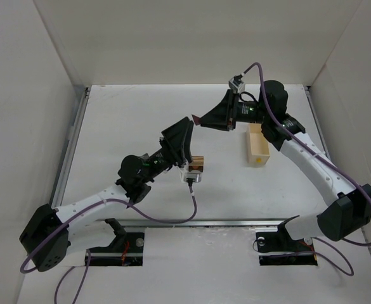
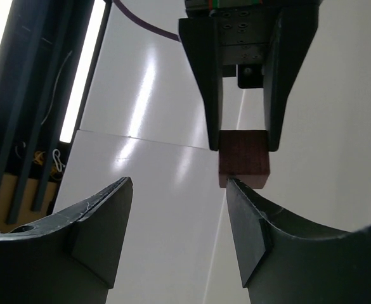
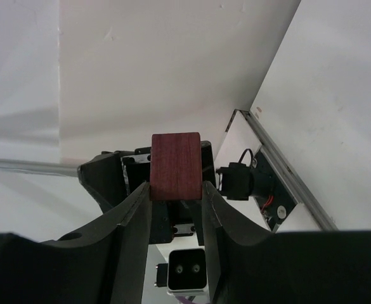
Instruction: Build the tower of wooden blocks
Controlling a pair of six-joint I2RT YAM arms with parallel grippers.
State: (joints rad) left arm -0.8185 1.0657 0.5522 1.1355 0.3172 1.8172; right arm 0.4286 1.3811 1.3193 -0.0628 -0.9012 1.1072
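Grips a reddish-brown block in the right hand, fingers pressed flat to two opposite sides, with much of it sticking out past the fingertips. Holds it in the air over the middle of the counter, clear of the surface. Points that hand leftward, straight at the left hand, almost tip to tip.

Shows the left hand spread wide and empty, jaws well apart. Seen from the left wrist, puts the block's lower corner right at one of the left fingertips; cannot tell whether touching or just short.

Has the tower standing on the counter below the two hands, just beside the left wrist: a tiny upright stack in tan and dark brown layers, gripped by neither hand.

Has an open-topped cream box lying on the counter to the right, next to the right forearm and well apart from the tower.
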